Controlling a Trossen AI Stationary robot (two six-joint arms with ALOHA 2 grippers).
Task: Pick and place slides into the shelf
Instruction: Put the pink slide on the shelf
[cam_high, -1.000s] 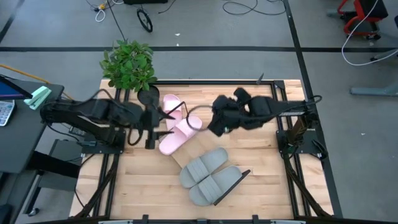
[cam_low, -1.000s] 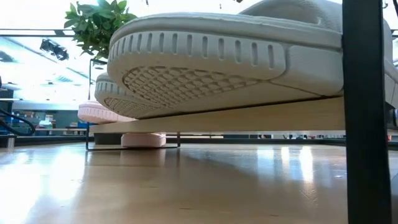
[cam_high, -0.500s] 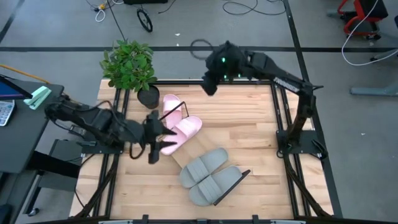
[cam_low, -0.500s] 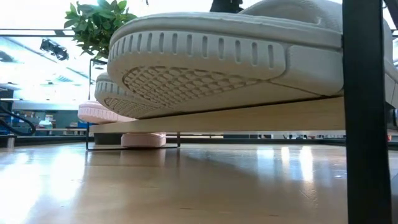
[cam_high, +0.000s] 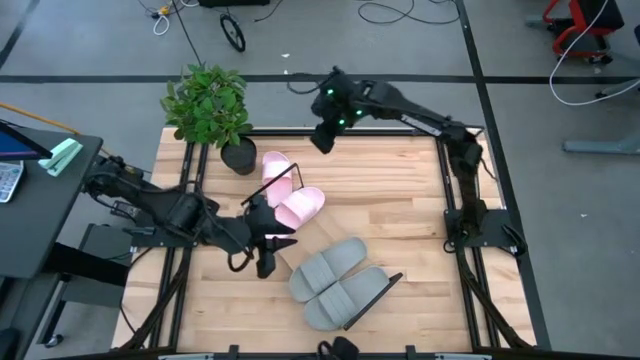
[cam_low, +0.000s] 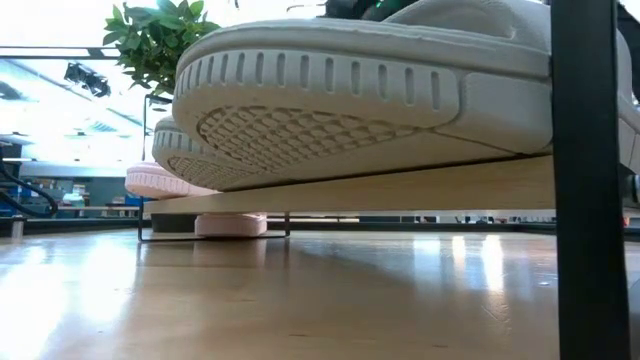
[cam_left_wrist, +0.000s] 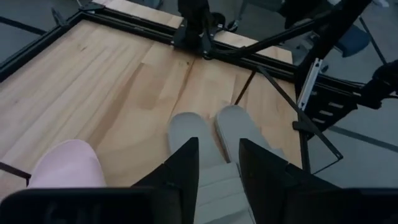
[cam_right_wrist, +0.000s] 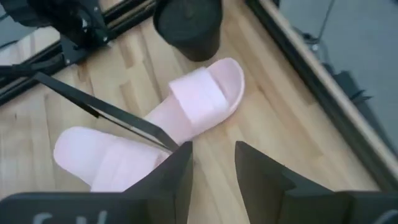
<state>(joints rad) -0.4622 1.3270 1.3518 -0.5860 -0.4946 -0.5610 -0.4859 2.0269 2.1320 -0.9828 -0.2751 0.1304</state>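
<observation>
Both arms have pulled off the shelf (cam_high: 352, 292): right gripper (cam_high: 324, 137) swung up to the top centre of the frame, jaws spread and empty; left gripper (cam_high: 268, 248) moved down to mid-frame, jaws apart, holding nothing. Grey slides (cam_high: 335, 280) sit on the shelf, pink slides (cam_high: 290, 205) at its upper end. Placement looks about finished.

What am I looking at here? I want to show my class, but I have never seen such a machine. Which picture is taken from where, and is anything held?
Two robot arms work at a wooden table. The overhead picture shows everything; one camera sits at table height; one rides on each wrist. The left gripper hovers open beside the pink slides. The right gripper is raised near the far edge, open and empty. Two grey slides lie on the shelf, two pink slides beside it. A potted plant stands in a corner.
</observation>
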